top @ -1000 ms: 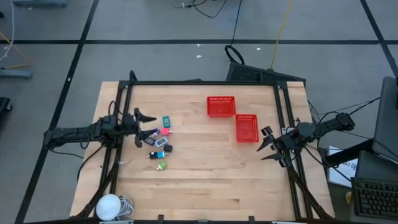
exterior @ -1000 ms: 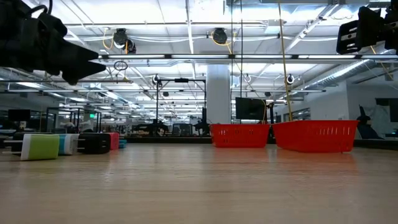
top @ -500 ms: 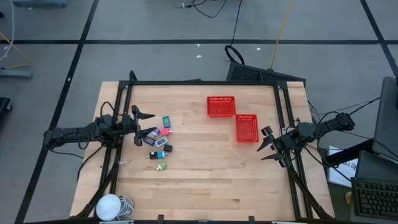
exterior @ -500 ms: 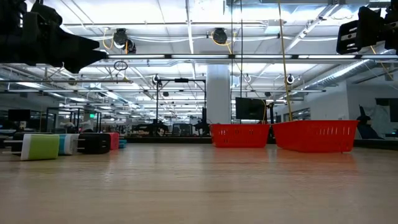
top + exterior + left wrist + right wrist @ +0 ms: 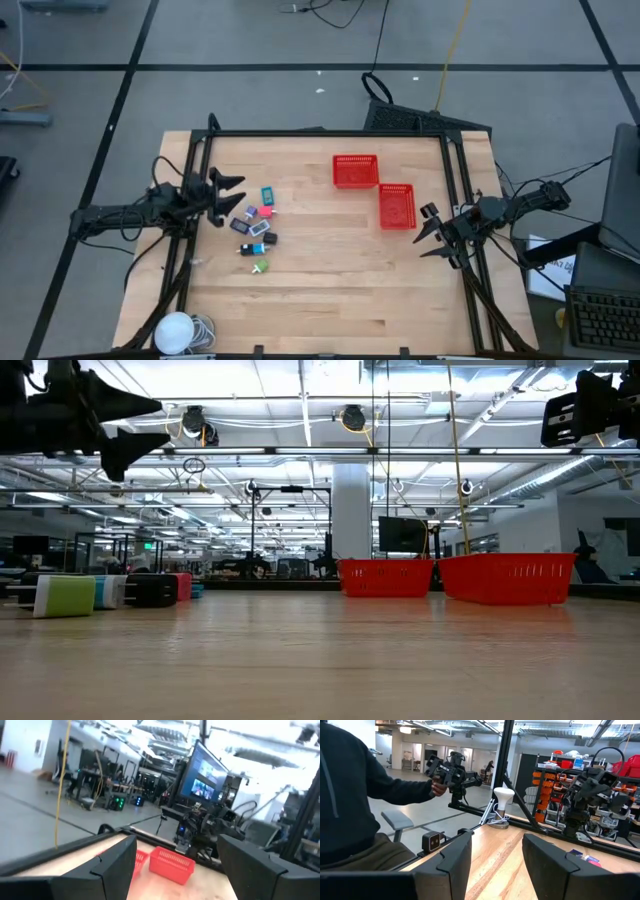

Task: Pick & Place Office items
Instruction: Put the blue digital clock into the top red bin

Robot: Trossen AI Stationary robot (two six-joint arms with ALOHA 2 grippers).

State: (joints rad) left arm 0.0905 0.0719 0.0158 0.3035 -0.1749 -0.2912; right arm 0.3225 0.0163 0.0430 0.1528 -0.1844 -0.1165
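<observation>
The office items (image 5: pixel 256 227) lie in a loose cluster on the table's left half: small blue, pink, black, white and green pieces. In the low view the office items (image 5: pixel 100 591) sit in a row at the left. My left gripper (image 5: pixel 226 192) hangs open in the air just left of the cluster, and the left gripper (image 5: pixel 148 423) shows high above the table in the low view. Its wrist view looks level past the open left gripper (image 5: pixel 180 870) at the baskets. My right gripper (image 5: pixel 430 232) waits open near the table's right edge, also seen as the right gripper (image 5: pixel 496 865).
Two red mesh baskets (image 5: pixel 355 171) (image 5: pixel 396 206) stand right of centre on the table; the baskets (image 5: pixel 385 577) (image 5: pixel 505 578) show in the low view too. A white round object (image 5: pixel 175 330) sits at the near-left corner. A person in a dark sleeve (image 5: pixel 350 795) sits beside the table.
My left gripper has risen and drawn back a little toward the table's left and far edges, away from the cluster of items, tipping its fingers up toward level. The items and the right arm have kept still.
</observation>
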